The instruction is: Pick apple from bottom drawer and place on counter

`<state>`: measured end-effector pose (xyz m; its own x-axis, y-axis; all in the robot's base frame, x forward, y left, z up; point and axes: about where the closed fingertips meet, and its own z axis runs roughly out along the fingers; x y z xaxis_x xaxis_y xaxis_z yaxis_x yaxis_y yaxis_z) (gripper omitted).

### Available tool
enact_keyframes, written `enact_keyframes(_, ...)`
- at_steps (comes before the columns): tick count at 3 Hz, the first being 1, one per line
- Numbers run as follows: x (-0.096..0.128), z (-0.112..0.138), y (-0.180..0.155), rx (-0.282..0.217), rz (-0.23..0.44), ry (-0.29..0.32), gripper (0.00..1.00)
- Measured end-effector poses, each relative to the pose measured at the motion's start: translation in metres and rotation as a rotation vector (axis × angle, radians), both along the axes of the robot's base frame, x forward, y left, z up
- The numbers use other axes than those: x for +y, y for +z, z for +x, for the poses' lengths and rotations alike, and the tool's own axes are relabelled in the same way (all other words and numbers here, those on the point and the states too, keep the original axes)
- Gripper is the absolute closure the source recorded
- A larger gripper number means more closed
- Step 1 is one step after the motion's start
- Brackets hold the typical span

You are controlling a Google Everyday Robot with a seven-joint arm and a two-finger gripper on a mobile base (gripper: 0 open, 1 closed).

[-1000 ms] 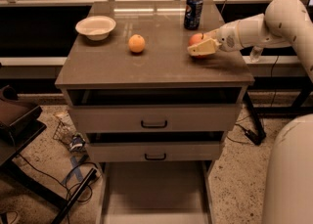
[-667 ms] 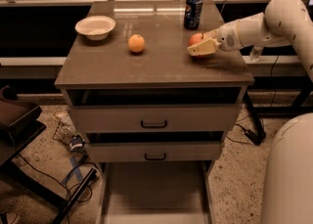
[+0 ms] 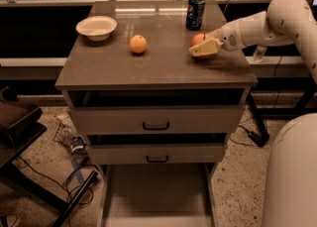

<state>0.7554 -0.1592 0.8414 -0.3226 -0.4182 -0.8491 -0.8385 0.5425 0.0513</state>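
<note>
Task judged near completion: the apple (image 3: pixel 197 38) is out of the open bottom drawer (image 3: pixel 156 196) and at the right side of the counter (image 3: pixel 158 65), in front of the can (image 3: pixel 195 11), resting on the surface or just above it. The gripper (image 3: pixel 198 46) is at the same spot, jaws opening about the apple with the near finger across its front; release appears under way and withdrawal outstanding. The apple is round, with no long axis to report, and its stem end is hidden.
</note>
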Motion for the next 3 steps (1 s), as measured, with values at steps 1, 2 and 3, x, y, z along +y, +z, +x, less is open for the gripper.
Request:
enact_keyframes(1, 0.0028, 0.0005, -0.0019, 0.003, 0.001, 0.004, 0.05)
enact_keyframes(2, 0.0048, 0.0009, -0.0033, 0.005, 0.002, 0.007, 0.00)
enact_keyframes(3, 0.0050, 0.0009, -0.0034, 0.005, 0.002, 0.007, 0.00)
